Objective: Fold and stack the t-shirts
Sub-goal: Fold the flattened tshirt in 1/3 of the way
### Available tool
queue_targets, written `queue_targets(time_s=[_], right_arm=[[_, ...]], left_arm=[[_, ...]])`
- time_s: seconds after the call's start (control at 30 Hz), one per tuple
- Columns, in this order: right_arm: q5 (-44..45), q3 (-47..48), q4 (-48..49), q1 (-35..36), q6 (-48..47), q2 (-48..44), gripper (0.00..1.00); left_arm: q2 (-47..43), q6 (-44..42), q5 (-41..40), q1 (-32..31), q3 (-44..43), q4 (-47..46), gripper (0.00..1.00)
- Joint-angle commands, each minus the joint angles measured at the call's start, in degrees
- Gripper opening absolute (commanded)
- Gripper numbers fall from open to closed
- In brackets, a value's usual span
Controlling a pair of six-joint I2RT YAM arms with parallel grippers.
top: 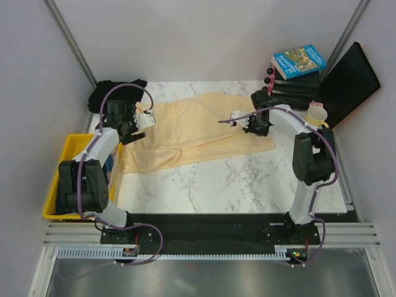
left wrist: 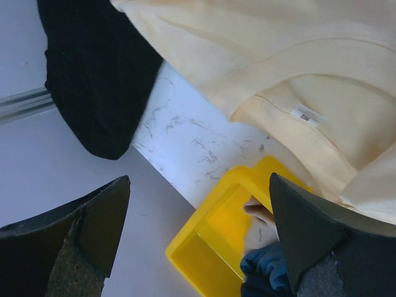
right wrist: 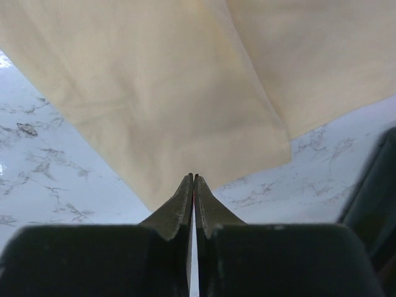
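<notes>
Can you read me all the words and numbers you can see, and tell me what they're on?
Book: white title words on its blue cover, too blurred to read.
Neck tag inside the collar of the cream t-shirt: tiny grey print, too small to read.
Nothing else in these pictures shows writing, numbers or signs.
</notes>
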State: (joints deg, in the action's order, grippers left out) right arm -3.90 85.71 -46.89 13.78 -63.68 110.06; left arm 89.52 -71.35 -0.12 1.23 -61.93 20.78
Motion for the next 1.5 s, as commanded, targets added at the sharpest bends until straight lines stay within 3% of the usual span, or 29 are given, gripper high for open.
queue_targets(time_s=[0.0,0.37,0.7,1.13,1.2,1.23,1.33,1.47], right_arm=[[-3.3,2.8,-1.0,0.3,1.5,2.8,0.06],[-1.0,2.8,1.5,0.3,3.6,9.2,0.00],[3.5,-9.6,1.5,-4.8,3.0,3.0,0.00],[6.5,-17.5,-1.3,-6.5,3.1,-3.7,0.01],[6.0,-14.5,-1.4,-6.4,5.0,-2.7,0.11],[5.4,-13.3,-1.5,-6.5,5.6,-2.2,0.26],[4.1,-7.9,-1.9,-6.3,7.5,-0.7,0.47],[4.1,-3.4,-2.3,-5.3,8.4,1.0,0.54]], left_arm=[[-0.7,3.9,-1.1,-0.2,-3.5,-4.0,1.00],[-2.9,1.2,3.8,-0.5,-4.6,-3.9,1.00],[-7.7,-3.9,13.7,-3.4,-2.0,-1.7,1.00],[-8.1,-7.7,24.9,-5.7,-3.7,5.4,1.00],[-8.1,-9.2,27.0,-6.2,-3.9,10.8,1.00],[-8.3,-11.2,28.6,-6.6,-3.7,12.6,1.00],[-9.5,-13.7,33.5,-7.9,-3.9,19.9,1.00],[-9.1,-14.8,37.7,-9.8,-6.9,29.6,1.00]])
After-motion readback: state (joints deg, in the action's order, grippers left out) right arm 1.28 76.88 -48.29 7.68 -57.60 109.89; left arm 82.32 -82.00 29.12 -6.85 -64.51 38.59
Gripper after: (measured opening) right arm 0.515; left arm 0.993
